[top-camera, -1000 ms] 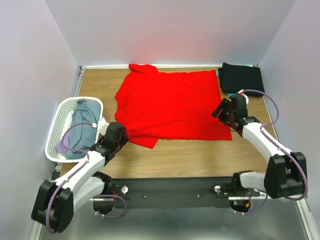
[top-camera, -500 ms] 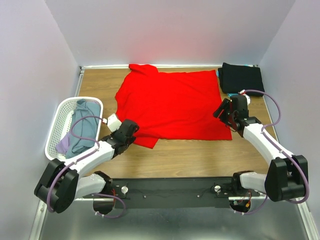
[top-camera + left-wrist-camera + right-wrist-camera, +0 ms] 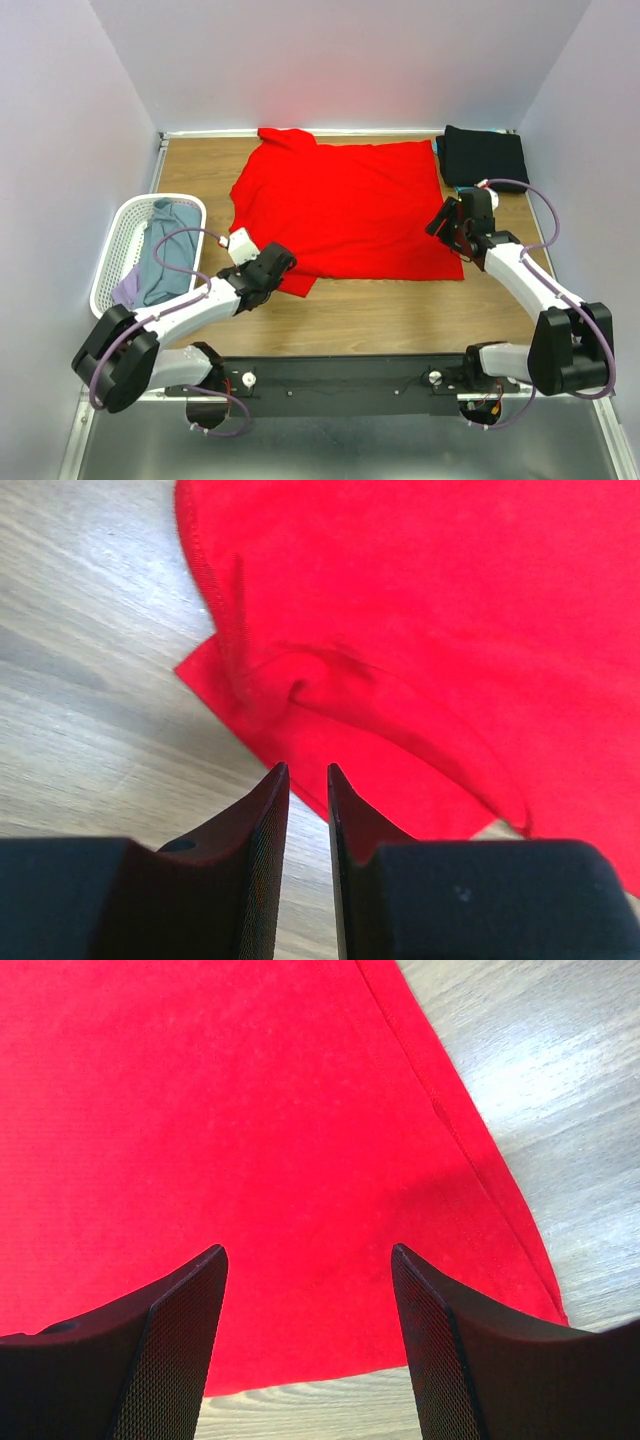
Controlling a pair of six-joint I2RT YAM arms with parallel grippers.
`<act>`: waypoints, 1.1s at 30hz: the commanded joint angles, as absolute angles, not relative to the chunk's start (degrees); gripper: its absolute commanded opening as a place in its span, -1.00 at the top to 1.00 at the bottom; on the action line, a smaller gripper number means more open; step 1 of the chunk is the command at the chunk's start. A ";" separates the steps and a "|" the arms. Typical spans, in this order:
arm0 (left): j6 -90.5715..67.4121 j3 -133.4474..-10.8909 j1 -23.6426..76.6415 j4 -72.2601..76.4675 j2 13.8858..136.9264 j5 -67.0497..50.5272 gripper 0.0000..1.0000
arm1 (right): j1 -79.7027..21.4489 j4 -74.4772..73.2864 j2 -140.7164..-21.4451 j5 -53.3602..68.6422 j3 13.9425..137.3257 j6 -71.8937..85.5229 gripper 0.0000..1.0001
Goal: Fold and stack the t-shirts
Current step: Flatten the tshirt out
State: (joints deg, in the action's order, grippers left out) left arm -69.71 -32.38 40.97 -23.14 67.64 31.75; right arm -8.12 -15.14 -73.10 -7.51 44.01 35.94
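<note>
From above, a bright red cotton t-shirt (image 3: 350, 205) lies spread flat across the middle of the brown wood-grain table (image 3: 400, 310), collar toward the left and hem toward the right. A folded black cloth t-shirt (image 3: 483, 157) sits just beyond the red shirt's far right corner. A white mesh plastic laundry basket (image 3: 115, 250) stands just to the left of the red shirt, holding a crumpled grey-blue t-shirt (image 3: 165, 255) with a lavender one (image 3: 125, 290) at its near end. The left gripper (image 3: 283, 268) is low at the red shirt's near left sleeve, and the right gripper (image 3: 447, 222) is at the shirt's near right corner. In the left wrist view, the left gripper (image 3: 308, 775) has its two black fingers drawn close together with only a narrow slit between them and no cloth in it. Its tips point at the red t-shirt's (image 3: 450, 630) near sleeve (image 3: 330, 710), which is tucked under in a soft crease, with bare table (image 3: 90, 680) to the shirt's left. In the right wrist view, the right gripper (image 3: 310, 1255) is spread wide, its fingers apart over the red t-shirt (image 3: 250, 1110) and gripping nothing. The stitched hem (image 3: 470, 1150) runs diagonally down the right side of the shirt, with pale table (image 3: 560, 1090) beyond it.
</note>
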 commanded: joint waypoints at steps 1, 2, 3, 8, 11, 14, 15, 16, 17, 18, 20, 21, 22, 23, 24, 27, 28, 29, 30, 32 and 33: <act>-69.61 -34.27 41.31 -24.17 70.92 36.12 0.41 | -7.73 -16.17 -73.48 -9.23 45.18 35.77 -0.47; -69.00 -34.71 41.31 -24.08 72.32 36.38 0.41 | -7.73 -16.08 -73.39 -9.23 45.09 35.77 -0.47; -68.47 -35.41 41.31 -24.08 73.12 37.08 0.41 | -7.73 -16.17 -73.30 -9.23 45.09 35.77 -0.47; -65.22 -36.03 41.31 -21.10 76.02 36.83 0.32 | -7.65 -16.17 -72.86 -8.88 44.74 35.42 -0.47; -64.77 -36.30 41.31 -20.92 77.95 35.78 0.30 | -7.73 -16.08 -72.69 -9.23 44.21 35.24 -0.47; -64.60 -36.04 41.22 -20.13 78.92 34.81 0.31 | -7.73 -16.17 -72.33 -9.14 43.95 35.24 -0.47; -64.51 -35.95 41.22 -19.87 79.01 34.54 0.31 | -7.65 -16.17 -72.33 -9.05 43.95 35.24 -0.47; -64.42 -35.86 41.22 -19.25 79.10 34.45 0.31 | -7.65 -16.17 -72.33 -9.05 43.86 35.24 -0.47; -64.08 -35.69 41.31 -19.07 79.54 34.28 0.31 | -7.73 -16.17 -72.25 -9.23 43.86 35.24 -0.47; -63.81 -35.86 41.31 -18.55 79.80 33.93 0.31 | -7.73 -16.17 -72.25 -9.14 43.77 35.33 -0.47; -63.37 -36.03 41.31 -18.46 80.68 33.49 0.37 | -7.65 -16.17 -72.16 -8.88 43.77 35.16 -0.47; -63.20 -35.95 41.31 -18.28 80.86 33.14 0.38 | -7.73 -16.17 -72.16 -8.88 43.77 35.16 -0.47; -63.19 -35.86 41.31 -18.19 81.03 32.96 0.40 | -7.65 -16.17 -72.16 -8.79 43.77 34.98 -0.47; -63.11 -35.69 41.22 -18.02 81.04 32.44 0.48 | -7.73 -16.17 -72.07 -8.62 43.86 34.89 -0.47; -62.76 -35.51 41.31 -17.76 80.95 32.00 0.53 | -7.73 -16.17 -71.98 -8.79 43.86 34.81 -0.47; -62.32 -34.55 41.40 -17.75 79.20 29.89 0.84 | -7.65 -16.17 -71.28 -8.88 43.94 34.45 -0.47; -62.31 -34.19 41.40 -17.75 78.32 29.36 0.98 | -7.65 -16.17 -71.02 -8.88 43.95 34.37 -0.47; -62.31 -33.75 41.40 -17.93 77.35 28.75 1.00 | -7.65 -16.17 -70.84 -8.88 43.95 34.28 -0.47; -62.23 -33.40 41.57 -17.93 75.17 27.44 1.00 | -7.73 -16.17 -70.75 -8.88 44.03 34.19 -0.47; -61.62 -32.70 41.83 -17.93 72.00 25.59 1.00 | -7.65 -16.17 -70.58 -8.62 44.12 34.19 -0.47; -61.18 -32.61 41.92 -18.02 71.03 25.05 1.00 | -7.73 -16.17 -70.66 -8.53 44.21 34.19 -0.47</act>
